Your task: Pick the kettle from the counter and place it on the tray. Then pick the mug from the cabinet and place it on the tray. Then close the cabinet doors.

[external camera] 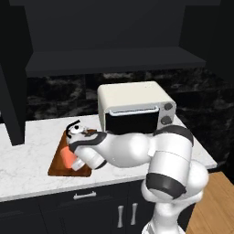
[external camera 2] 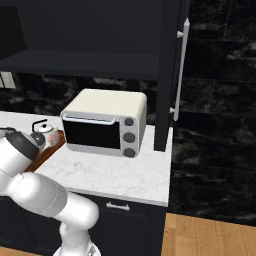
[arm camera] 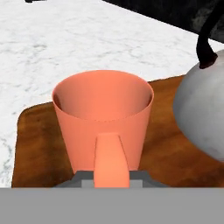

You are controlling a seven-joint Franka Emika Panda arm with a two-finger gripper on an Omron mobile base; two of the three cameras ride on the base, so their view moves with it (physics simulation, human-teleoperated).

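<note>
On the tray [arm camera: 39, 148], mug [arm camera: 103, 118] (upright), handle clamped by gripper [arm camera: 111, 177], kettle [arm camera: 203, 118] beside

A rendered home kitchen: a white marble-look bench [external camera: 27, 160] tops dark cupboards with silver handles [external camera: 84, 195], and a black wall cabinet [external camera: 114, 59] hangs above the hand. A cream toaster oven [external camera: 135, 107] stands just beyond the hand, before a black stone backsplash [external camera: 55, 96], over wood flooring [external camera 2: 210, 235].
</note>
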